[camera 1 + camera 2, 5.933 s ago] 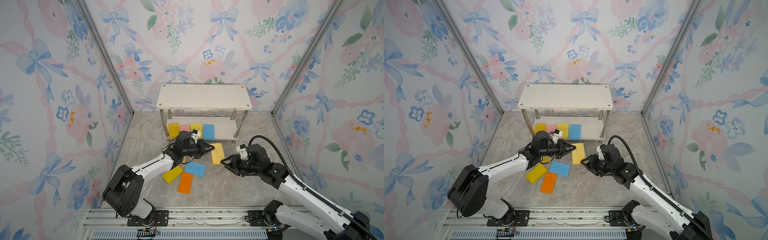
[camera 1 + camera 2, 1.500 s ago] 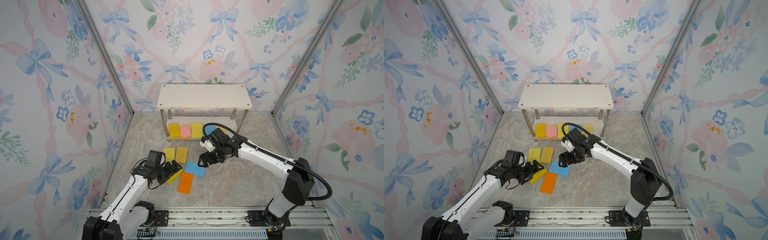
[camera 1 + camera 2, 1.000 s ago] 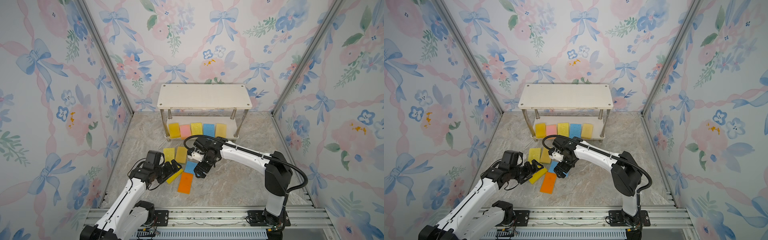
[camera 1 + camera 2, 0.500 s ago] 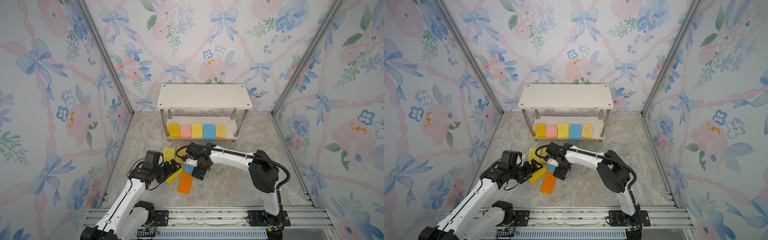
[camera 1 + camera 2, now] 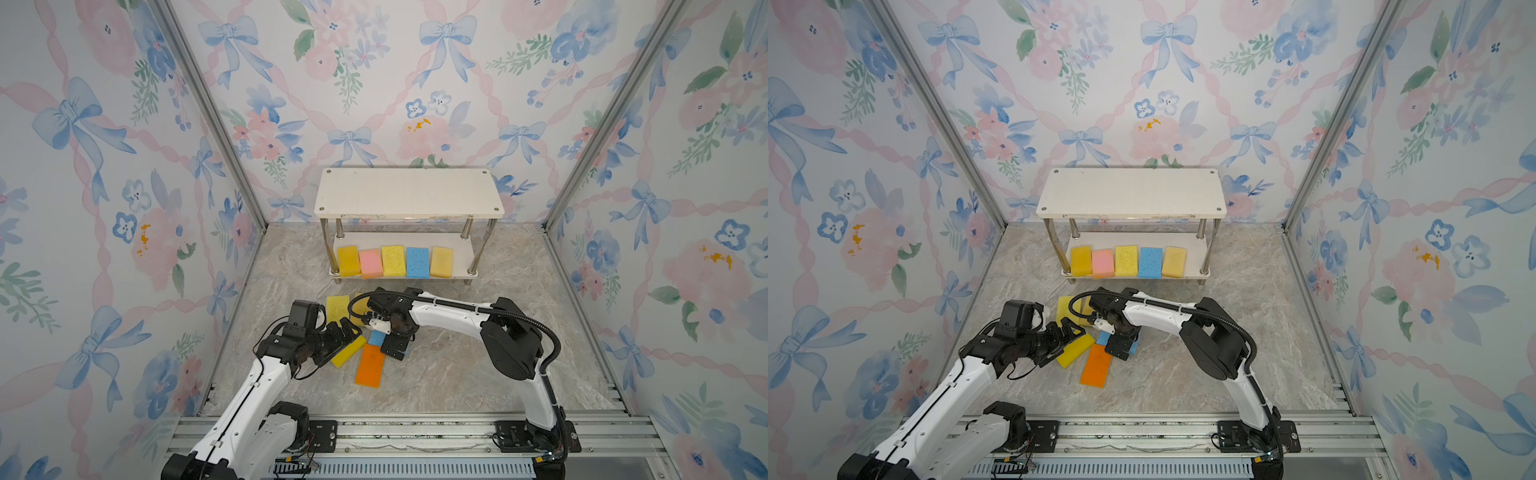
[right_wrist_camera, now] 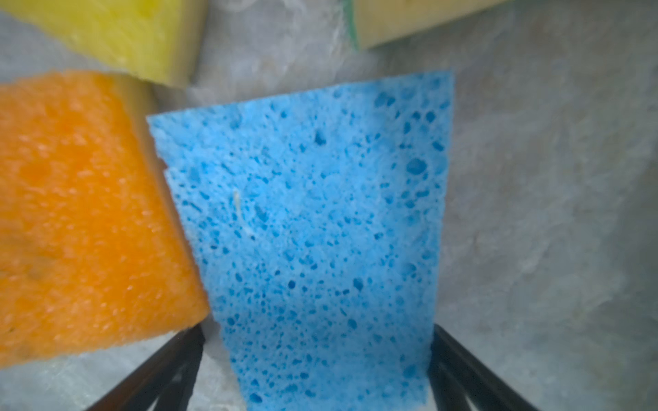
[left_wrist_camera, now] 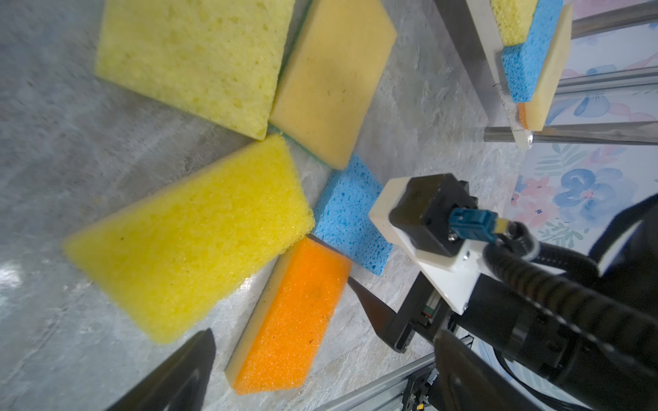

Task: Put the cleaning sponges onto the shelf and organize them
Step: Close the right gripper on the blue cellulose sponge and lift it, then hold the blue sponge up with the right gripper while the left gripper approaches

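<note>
Enclosing grey marbled floor, floral bow wallpaper

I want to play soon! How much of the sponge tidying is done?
Half done: five sponges sit in a row on the lower board of the shelf. Right now the open right pincer straddles the blue sponge on the floor, not gripping yet. Still to go: that one, the orange sponge and three yellowish sponges.

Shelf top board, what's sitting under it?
Five in a row on the lower board: amber, pink, yellow, blue and tan sponges. The top board doesn't hide the lower board's back, and nothing sits there.
</note>
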`<action>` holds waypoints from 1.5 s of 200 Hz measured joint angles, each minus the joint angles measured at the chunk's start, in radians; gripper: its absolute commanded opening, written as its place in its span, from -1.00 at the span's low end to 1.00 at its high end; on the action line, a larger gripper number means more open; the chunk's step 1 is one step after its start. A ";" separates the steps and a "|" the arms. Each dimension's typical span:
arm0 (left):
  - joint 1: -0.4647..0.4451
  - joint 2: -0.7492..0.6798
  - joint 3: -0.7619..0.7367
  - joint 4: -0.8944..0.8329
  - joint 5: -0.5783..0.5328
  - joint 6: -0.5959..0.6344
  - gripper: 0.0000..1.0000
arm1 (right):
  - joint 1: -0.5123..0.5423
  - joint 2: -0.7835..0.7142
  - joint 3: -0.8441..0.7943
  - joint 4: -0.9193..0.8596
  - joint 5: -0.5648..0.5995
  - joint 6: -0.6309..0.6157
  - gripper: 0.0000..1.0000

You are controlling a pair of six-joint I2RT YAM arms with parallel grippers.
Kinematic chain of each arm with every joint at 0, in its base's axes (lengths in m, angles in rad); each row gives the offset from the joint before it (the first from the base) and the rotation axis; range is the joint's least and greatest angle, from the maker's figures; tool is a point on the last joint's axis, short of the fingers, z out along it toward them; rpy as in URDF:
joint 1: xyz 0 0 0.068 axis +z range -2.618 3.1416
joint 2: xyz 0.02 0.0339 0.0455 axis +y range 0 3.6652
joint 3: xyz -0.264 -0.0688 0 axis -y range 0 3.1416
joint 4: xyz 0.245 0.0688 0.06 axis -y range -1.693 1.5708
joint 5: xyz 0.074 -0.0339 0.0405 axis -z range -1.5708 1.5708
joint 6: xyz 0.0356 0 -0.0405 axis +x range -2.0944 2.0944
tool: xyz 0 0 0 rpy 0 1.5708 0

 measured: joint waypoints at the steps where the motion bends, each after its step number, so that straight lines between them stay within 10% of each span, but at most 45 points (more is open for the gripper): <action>1: 0.000 0.000 0.000 0.000 0.000 0.000 0.96 | -0.001 0.000 0.000 0.000 -0.002 0.001 0.98; 151: -0.006 0.087 0.065 0.037 0.040 0.002 0.96 | -0.089 -0.201 -0.289 0.111 -0.094 0.186 0.27; 244: -0.259 0.262 0.207 0.320 0.084 -0.118 0.96 | -0.138 -0.542 -0.443 0.240 -0.192 0.558 0.26; 300: -0.275 0.321 0.245 0.411 0.074 -0.147 0.43 | -0.148 -0.624 -0.399 0.239 -0.256 0.630 0.27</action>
